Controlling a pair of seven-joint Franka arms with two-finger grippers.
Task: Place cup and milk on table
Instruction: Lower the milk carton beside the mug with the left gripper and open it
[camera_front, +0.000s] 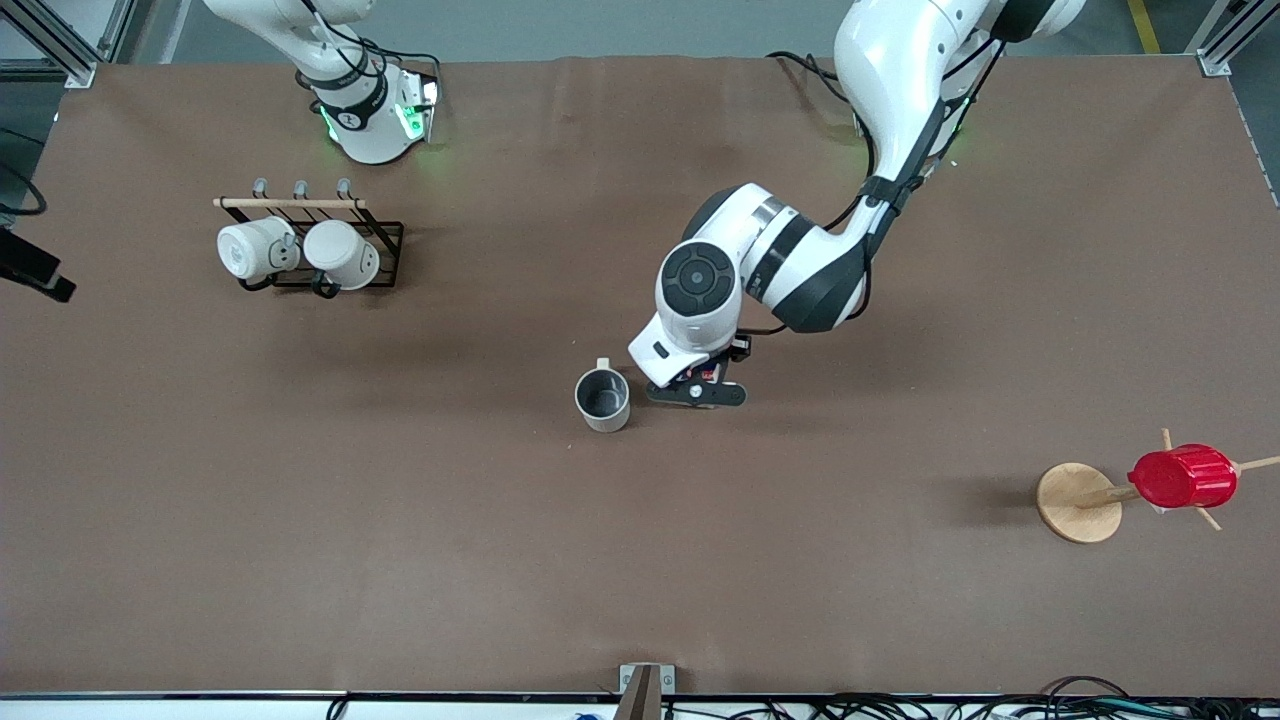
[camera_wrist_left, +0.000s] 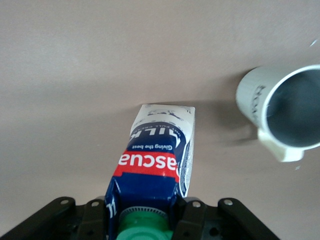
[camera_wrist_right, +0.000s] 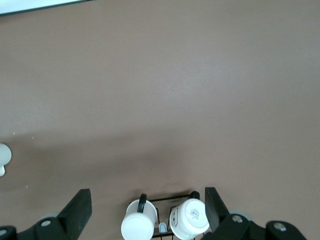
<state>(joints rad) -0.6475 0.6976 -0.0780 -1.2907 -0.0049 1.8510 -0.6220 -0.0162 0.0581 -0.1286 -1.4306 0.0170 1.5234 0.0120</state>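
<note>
The left tool (camera_wrist_left: 145, 212) pinches the milk (camera_wrist_left: 155, 150) near its green cap, the carton's base down at the table (camera_front: 400, 560), whether touching I cannot tell. Just beside the tool stands the cup (camera_front: 603, 399), upright. The carton looks light and stiff-sided but crushable, so a gentle side grip suits it. The right tool (camera_wrist_right: 147, 212) moves spread wide high over the table, off to one side of two white mugs (camera_wrist_right: 165, 225) on their rack (camera_front: 340, 255).
</note>
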